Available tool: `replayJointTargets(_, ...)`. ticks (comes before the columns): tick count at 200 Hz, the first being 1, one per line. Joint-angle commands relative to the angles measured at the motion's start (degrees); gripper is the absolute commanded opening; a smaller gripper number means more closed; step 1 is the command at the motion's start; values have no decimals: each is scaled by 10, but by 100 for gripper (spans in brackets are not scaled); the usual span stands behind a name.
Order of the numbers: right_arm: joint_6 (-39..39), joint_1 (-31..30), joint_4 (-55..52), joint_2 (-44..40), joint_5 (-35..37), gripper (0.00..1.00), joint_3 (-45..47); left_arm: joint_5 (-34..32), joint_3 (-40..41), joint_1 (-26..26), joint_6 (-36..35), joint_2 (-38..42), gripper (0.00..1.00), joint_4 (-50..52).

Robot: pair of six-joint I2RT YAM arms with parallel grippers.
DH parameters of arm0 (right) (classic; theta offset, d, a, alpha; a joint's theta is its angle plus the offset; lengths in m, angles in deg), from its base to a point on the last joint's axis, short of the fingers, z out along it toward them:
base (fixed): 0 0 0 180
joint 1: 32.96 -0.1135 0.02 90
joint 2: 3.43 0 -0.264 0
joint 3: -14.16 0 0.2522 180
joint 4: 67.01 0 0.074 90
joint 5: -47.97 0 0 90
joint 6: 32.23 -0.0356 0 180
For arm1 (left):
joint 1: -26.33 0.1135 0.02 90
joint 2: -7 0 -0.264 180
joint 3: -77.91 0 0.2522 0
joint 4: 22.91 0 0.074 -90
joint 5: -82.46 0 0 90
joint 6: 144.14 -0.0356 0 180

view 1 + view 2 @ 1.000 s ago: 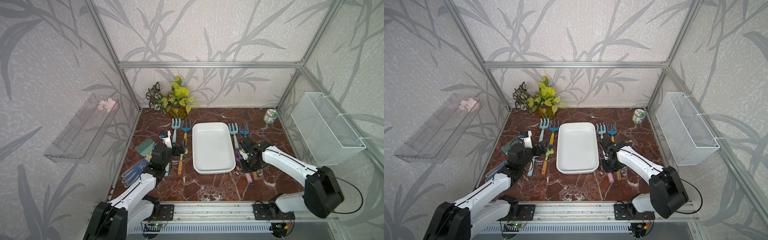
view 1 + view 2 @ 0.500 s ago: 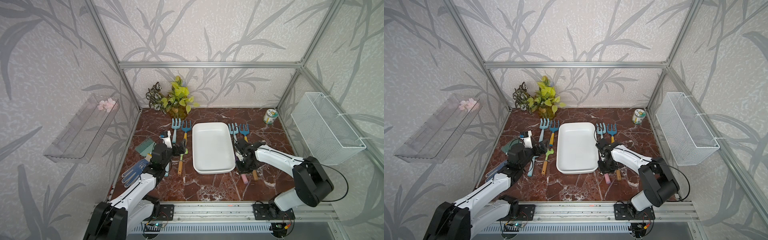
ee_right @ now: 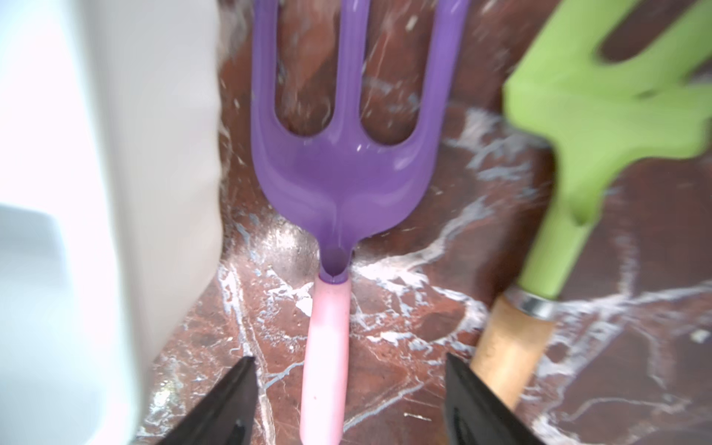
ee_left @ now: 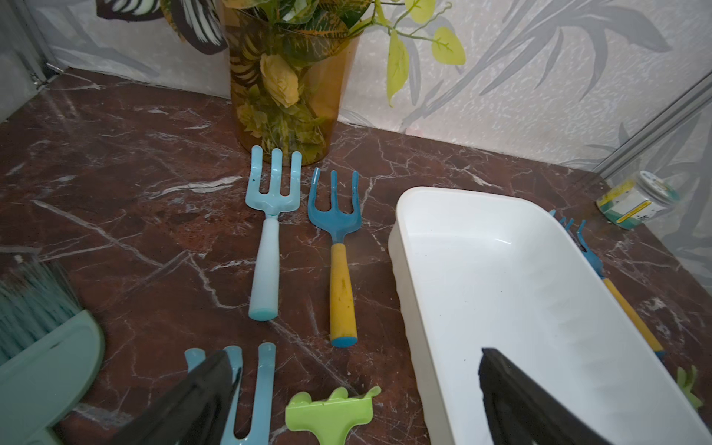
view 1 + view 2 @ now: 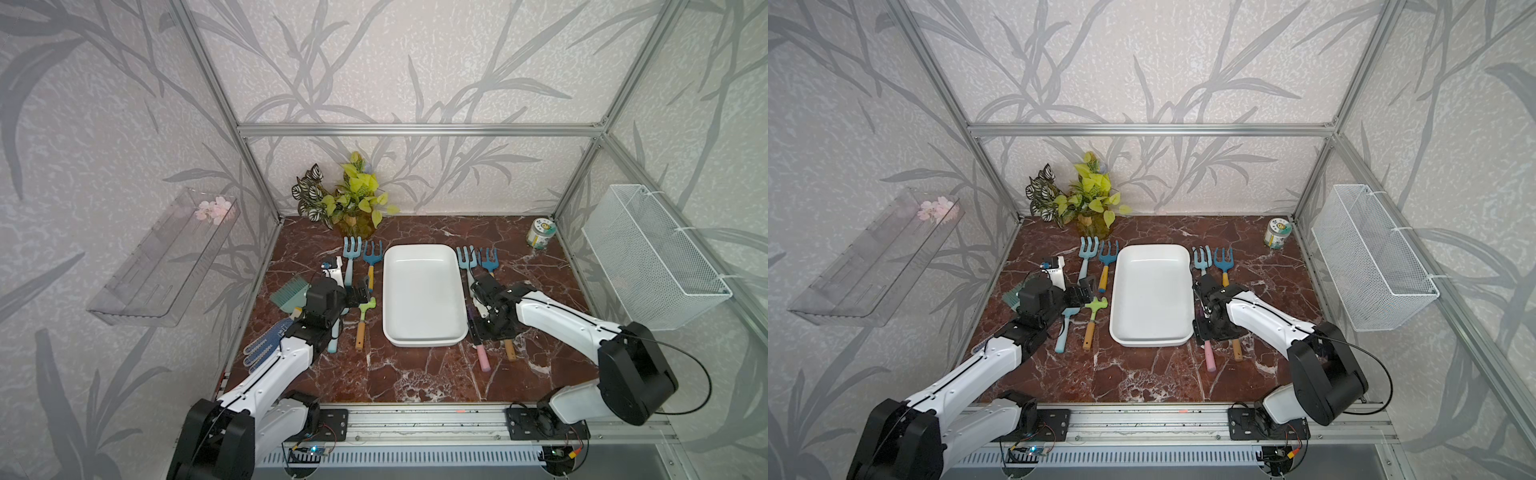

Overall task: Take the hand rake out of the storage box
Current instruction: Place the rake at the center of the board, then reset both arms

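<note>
**Top views.** The storage box (image 5: 422,299) stands at the centre of the marble table (image 5: 415,378). Its interior shows only bare white floor. The hand rake (image 5: 482,360), with purple head and pink handle, lies on the table just right of the box and outside it, handle toward the near edge. The right gripper (image 5: 484,332) stands over the handle. The left gripper (image 5: 1081,293) hovers left of the box, near a green-headed rake (image 5: 1096,305), with jaws spread wide and holding nothing. A clear tray (image 5: 162,266) on the left wall holds pink blossoms (image 5: 214,208). A wire-mesh basket (image 5: 652,257) hangs on the right wall. A lidded jar (image 5: 540,233) stands in the far right corner.

**Left wrist view.** The box (image 4: 501,277) interior is plain white. An amber vase (image 4: 285,96) holds foliage. The fingers (image 4: 185,404) stand wide apart.

**Right wrist view.** The rake (image 3: 339,154) lies flat beside the box wall (image 3: 115,154). The fingers (image 3: 223,404) flank the pink handle with marble visible on each side. The jaws are parted and grip nothing.
</note>
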Motion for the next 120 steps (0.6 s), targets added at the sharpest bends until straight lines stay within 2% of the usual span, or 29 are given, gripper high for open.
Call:
replayJointTargets(1, 12, 8, -18, -53, 67, 82, -31, -92, -11, 3, -49, -3, 100, 22)
replayJointTargets(33, 42, 48, 49, -141, 121, 88, -25, -170, 9, 4, -131, -6, 100, -25)
replayJointTargets(44, 88, 64, 119, -173, 111, 88, 5, -187, 22, 7, -162, -17, 100, -59)
replayJointTargets(53, 109, 65, 196, -202, 145, 88, 42, -196, 31, 10, -178, -30, 100, -86)
replayJointTargets(71, 142, 75, 321, -235, 205, 96, 104, -203, 31, 23, -184, -62, 100, -109)
replayJointTargets(80, 165, 85, 378, -237, 216, 100, 127, -202, 29, 30, -185, -83, 100, -124)
replayJointTargets(100, 213, 115, 503, -211, 214, 99, 167, -201, 29, 47, -203, -129, 100, -185)
replayJointTargets(120, 230, 162, 624, -162, 174, 99, 201, -194, 27, 67, -219, -174, 100, -232)
